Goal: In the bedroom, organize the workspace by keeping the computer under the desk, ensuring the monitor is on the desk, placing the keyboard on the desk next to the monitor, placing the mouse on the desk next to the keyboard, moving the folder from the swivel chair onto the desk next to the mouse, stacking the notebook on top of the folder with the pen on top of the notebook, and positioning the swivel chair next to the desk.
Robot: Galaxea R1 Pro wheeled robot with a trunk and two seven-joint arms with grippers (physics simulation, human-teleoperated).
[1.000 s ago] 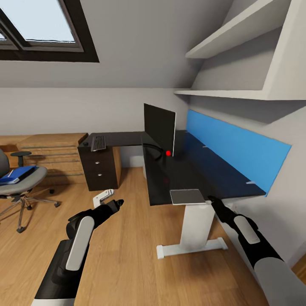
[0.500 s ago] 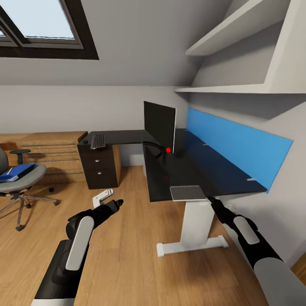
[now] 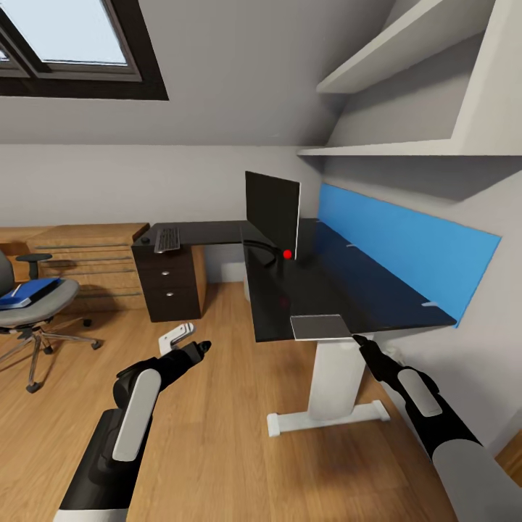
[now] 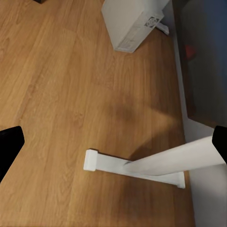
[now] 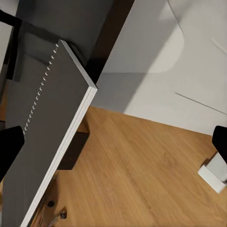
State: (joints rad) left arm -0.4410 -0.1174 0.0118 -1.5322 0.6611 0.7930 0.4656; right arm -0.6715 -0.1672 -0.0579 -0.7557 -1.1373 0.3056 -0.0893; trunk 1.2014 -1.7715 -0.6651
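Observation:
The black desk [image 3: 341, 290] stands at the right with the monitor [image 3: 272, 209] upright on it. Far back on its left wing lies the keyboard [image 3: 167, 239], and a small dark lump beside it looks like the mouse [image 3: 145, 240]. A grey notebook [image 3: 320, 327] lies at the desk's near corner, also seen as the notebook [image 5: 47, 132] with a white edge. At the left, the swivel chair [image 3: 32, 308] carries the blue folder [image 3: 29, 291]. The pale computer [image 4: 132, 21] stands on the floor. My left gripper [image 3: 203, 346] hangs open over the floor. My right gripper [image 3: 360, 341] is open just right of the notebook. The pen is out of view.
A white desk leg with a flat foot [image 3: 326, 417] stands on the wood floor between my arms. A black drawer block [image 3: 168, 286] holds up the desk's left wing, with a light-wood drawer unit [image 3: 94, 264] behind it. A blue wall panel [image 3: 406, 254] and white shelves [image 3: 406, 148] line the right wall.
The whole picture has shifted a little, with the chair still near the left edge, so the camera moved. Both arms keep the same pose and both grippers stay open.

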